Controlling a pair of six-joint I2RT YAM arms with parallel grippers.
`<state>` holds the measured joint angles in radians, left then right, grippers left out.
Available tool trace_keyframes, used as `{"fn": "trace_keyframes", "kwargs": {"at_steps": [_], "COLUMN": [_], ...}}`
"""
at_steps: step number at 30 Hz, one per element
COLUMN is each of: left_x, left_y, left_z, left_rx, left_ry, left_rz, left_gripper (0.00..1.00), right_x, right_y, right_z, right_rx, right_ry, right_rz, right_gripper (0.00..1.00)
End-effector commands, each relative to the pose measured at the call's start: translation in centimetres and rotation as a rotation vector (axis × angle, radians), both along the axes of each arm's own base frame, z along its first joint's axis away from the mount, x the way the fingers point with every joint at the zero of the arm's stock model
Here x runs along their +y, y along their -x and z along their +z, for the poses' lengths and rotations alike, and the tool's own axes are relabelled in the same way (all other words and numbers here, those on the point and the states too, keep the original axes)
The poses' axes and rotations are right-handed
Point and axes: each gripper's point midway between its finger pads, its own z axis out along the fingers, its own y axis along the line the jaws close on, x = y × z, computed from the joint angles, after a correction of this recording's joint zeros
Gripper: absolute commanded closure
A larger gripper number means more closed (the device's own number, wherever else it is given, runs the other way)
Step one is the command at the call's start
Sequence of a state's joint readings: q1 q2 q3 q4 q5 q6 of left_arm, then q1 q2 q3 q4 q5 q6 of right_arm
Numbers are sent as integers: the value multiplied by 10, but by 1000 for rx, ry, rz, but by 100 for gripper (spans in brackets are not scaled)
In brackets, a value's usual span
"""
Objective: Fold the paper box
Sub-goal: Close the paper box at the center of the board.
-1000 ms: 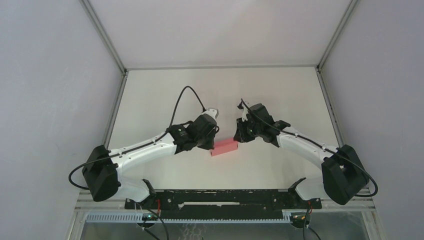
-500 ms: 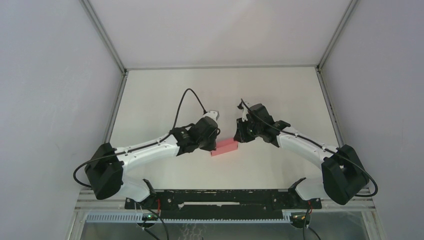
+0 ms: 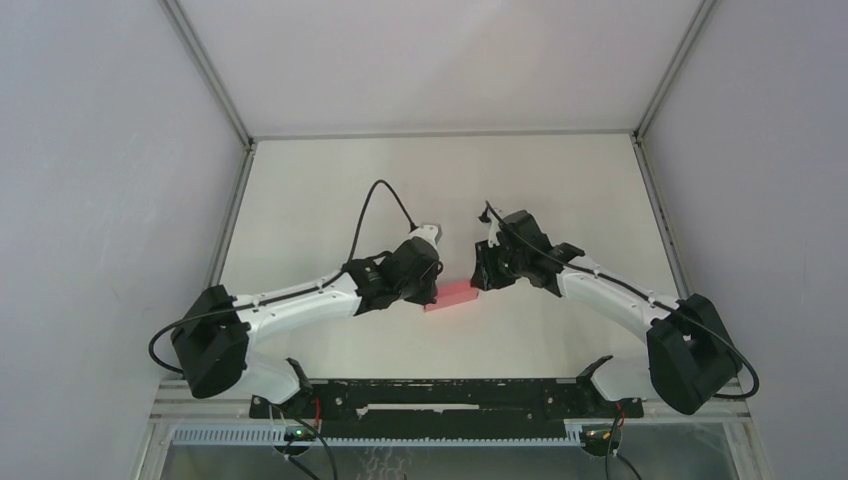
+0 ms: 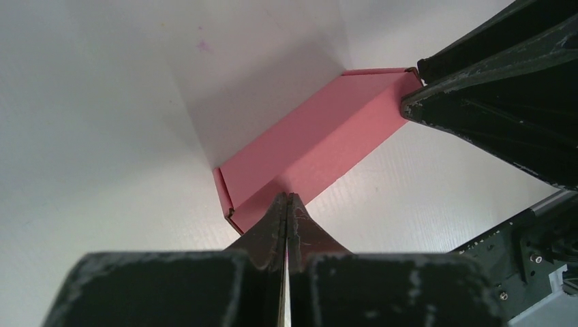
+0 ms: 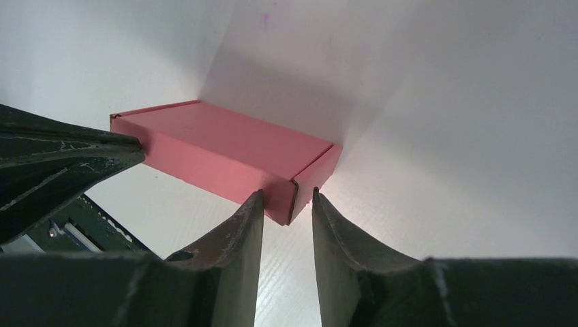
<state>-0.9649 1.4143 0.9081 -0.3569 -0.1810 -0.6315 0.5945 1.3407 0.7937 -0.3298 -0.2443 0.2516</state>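
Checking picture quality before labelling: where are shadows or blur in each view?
Top external: even light, sharp, paper box small. Left wrist: left claw dark and soft; grey shadow on the table behind the box. Right wrist: right claw blurred up close, similar shadow.

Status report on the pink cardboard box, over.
Left gripper shut, tips at end of pink cardboard box. Right gripper open at its corner. Nothing in the way.

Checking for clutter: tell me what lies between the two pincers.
Only the paper box spans from left pincer to right pincer; the top view shows it.
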Motion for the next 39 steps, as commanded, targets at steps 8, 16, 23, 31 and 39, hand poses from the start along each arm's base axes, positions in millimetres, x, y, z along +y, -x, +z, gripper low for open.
{"fn": "trace_keyframes", "kwargs": {"at_steps": [8, 16, 23, 31, 39], "left_x": [12, 9, 5, 4, 2], "left_y": [15, 12, 9, 8, 7], "left_z": [-35, -39, -38, -38, -38], "left_rx": [81, 80, 77, 77, 77], "left_ry": [-100, -108, -105, -105, -103], "left_rz": [-6, -7, -10, -11, -14], "left_gripper": [100, 100, 100, 100, 100], "right_x": [-34, -37, -41, -43, -22], "right_y": [17, 11, 1, -4, -4], "right_z": [-9, -8, 9, 32, 50], "right_rx": [48, 38, -18, -132, -235], "right_ry": [105, 103, 100, 139, 176], "right_rz": [-35, -51, -85, -99, -45], "right_gripper": [58, 60, 67, 73, 86]}}
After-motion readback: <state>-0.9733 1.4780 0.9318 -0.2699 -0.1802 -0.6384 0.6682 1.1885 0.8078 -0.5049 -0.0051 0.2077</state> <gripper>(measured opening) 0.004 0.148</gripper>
